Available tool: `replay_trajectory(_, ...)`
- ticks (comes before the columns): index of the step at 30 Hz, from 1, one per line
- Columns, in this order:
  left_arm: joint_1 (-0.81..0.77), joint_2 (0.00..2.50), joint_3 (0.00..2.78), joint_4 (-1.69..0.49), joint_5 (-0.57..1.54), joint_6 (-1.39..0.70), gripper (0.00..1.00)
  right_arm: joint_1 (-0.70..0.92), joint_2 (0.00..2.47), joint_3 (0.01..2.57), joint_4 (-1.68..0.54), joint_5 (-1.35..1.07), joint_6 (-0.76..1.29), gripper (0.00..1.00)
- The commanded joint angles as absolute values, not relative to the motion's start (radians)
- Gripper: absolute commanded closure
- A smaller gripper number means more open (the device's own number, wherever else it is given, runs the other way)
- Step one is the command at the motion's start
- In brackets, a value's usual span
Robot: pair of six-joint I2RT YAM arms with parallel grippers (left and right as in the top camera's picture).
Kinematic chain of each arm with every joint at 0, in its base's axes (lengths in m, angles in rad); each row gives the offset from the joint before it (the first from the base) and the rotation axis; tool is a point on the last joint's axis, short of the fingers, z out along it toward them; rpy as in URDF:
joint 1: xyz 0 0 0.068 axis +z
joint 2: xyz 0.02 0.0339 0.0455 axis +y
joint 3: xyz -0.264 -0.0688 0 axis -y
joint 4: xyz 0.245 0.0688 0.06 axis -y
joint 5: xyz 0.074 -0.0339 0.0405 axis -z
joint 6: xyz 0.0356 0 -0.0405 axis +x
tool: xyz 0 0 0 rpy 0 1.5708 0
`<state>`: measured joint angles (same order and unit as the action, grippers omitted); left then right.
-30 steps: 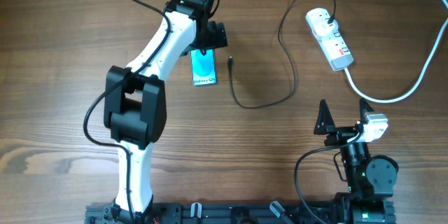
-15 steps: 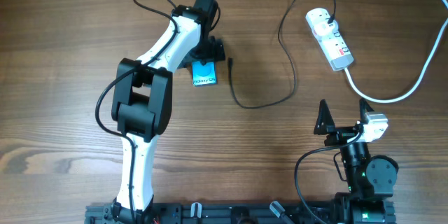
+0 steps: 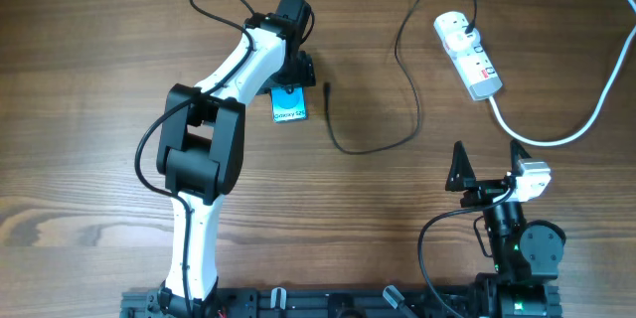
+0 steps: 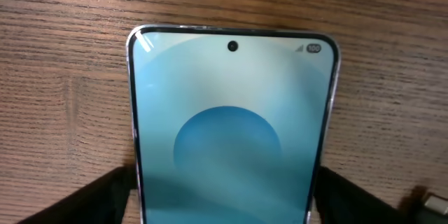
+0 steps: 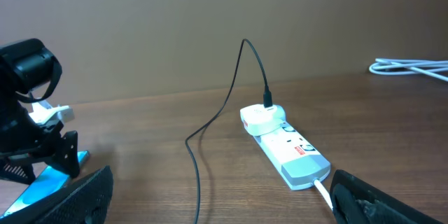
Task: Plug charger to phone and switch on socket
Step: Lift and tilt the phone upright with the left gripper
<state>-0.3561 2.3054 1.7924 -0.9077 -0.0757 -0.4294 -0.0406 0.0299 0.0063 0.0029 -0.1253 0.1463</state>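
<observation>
On the brown wooden table (image 3: 79,109), the small cyan-screened glass smartphone (image 4: 227,133) lay flat between my left end effector's (image 4: 224,199) fingers (image 4: 98,199); whether they pinched it I could not tell. Rigid, slick, fragile: I judged its long edges the hold. My right end effector (image 3: 487,159) stood spread.

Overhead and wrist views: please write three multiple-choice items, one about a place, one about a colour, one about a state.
1. Relative to the phone, where is the charger's plug tip?
A) plugged into it
B) beside it, apart
C) under it

2. What colour is the phone's screen?
A) red
B) cyan-blue
C) black

3. How is the right gripper?
A) open, empty
B) shut on the plug tip
C) shut on the phone

Answers:
1 B, overhead the tip lies clear of the phone's edge.
2 B, the left wrist view shows it lit cyan-blue.
3 A, its fingers stand wide, nothing between.
</observation>
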Motion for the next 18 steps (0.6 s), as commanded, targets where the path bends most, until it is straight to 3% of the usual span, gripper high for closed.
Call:
replay_trajectory(1, -0.357, 2.343, 1.757, -0.91, -0.025, -0.427, 0.13, -0.038, 0.03, 0.005, 0.006, -0.108, 0.16, 0.0)
replay_trajectory(10, -0.355, 2.343, 1.754, -0.913, -0.018, -0.426, 0.26, -0.038, 0.03, 0.005, 0.007, -0.108, 0.159, 0.01)
replay_trajectory(18, -0.313, 2.294, 1.754, -0.91, 0.136, -0.425, 0.3, -0.039, 0.03, 0.006, 0.066, -0.216, 0.218, 0.0)
